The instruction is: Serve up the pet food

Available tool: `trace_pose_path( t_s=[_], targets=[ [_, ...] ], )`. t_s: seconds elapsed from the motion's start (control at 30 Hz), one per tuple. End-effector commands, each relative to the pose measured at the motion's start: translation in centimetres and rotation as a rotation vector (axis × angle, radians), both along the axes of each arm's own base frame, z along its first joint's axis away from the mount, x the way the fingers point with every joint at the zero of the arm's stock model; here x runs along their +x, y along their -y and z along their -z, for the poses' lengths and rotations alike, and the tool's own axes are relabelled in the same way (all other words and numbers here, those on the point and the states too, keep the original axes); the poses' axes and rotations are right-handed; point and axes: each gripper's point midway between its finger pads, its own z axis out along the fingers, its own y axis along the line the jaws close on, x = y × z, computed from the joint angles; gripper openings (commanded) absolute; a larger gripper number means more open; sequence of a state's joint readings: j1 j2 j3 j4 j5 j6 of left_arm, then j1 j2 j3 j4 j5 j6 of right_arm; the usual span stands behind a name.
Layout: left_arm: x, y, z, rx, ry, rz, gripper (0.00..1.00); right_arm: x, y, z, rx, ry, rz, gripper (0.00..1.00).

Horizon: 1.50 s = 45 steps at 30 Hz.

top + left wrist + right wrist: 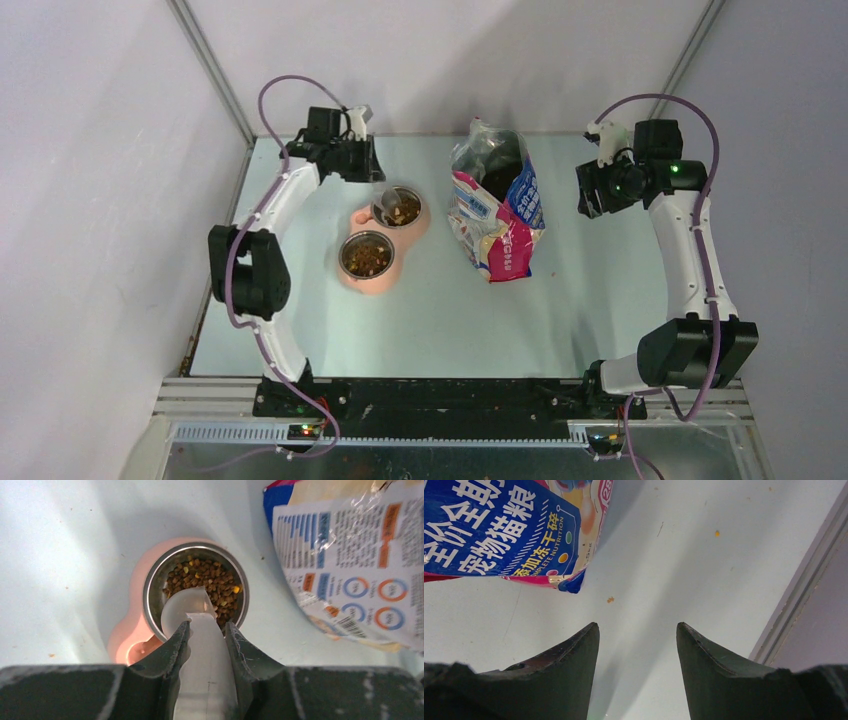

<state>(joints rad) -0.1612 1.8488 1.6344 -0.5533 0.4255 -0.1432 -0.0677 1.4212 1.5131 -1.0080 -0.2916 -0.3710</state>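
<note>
Just past L hand [207,626]: pet food [210,580] in bowl [148,592], scoop [187,605] gripped.

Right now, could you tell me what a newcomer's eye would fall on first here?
The pink feeder left of centre, both steel bowls holding pet food, with the left hand gripping a translucent scoop over the far bowl. To its right sits the bright printed bag; the right hand hovers open beyond it.
</note>
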Motion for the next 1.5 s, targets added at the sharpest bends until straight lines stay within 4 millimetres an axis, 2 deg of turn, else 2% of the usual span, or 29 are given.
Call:
trace_pose_path(
  t_s=[0.0,0.1,0.23,0.4,0.5,0.7,0.8,0.9,1.07,1.17,1.33,1.47],
  targets=[
    [-0.3,-0.8,-3.7,0.203,0.181,0.076,0.00,0.1,0.0,-1.3,0.003,0.059,-0.007,0.61],
    [-0.2,-0.7,-4.4,0.273,0.241,0.074,0.00,0.0,0.0,-1.4,0.004,0.062,-0.008,0.61],
    [0.1,-1.1,-6.4,0.327,0.319,0.051,0.00,-0.2,0.0,-1.3,0.006,0.062,-0.008,0.61],
    [-0.3,0.2,-9.6,0.239,0.370,0.059,0.00,-0.5,0.0,-1.2,0.006,0.059,-0.006,0.61],
    [-0.7,1.7,-10.1,0.138,0.337,0.078,0.00,-0.7,0.0,-1.2,0.007,0.060,-0.007,0.61],
    [-0.4,4.5,-8.1,-0.110,0.163,0.079,0.00,-0.9,0.0,-1.1,0.007,0.056,-0.006,0.61],
    [0.2,4.7,-7.4,-0.135,0.136,0.068,0.00,-0.9,0.0,-1.2,0.005,0.057,-0.005,0.61],
    [0.6,5.0,-5.8,-0.153,0.085,0.058,0.00,-1.0,0.1,-1.2,0.004,0.058,-0.002,0.61],
    [0.9,4.6,-3.5,-0.123,0.042,0.042,0.00,-1.1,0.3,-1.2,-0.006,0.061,0.000,0.61],
    [1.0,3.7,-2.5,-0.068,0.039,0.022,0.00,-1.1,0.4,-1.2,-0.007,0.063,0.003,0.61],
    [1.3,1.8,-2.3,0.043,0.081,-0.004,0.00,-1.0,0.4,-1.2,-0.007,0.063,0.003,0.61],
    [1.2,1.1,-2.8,0.061,0.094,-0.015,0.00,-0.9,0.3,-1.2,-0.006,0.064,0.001,0.61]
  ],
)
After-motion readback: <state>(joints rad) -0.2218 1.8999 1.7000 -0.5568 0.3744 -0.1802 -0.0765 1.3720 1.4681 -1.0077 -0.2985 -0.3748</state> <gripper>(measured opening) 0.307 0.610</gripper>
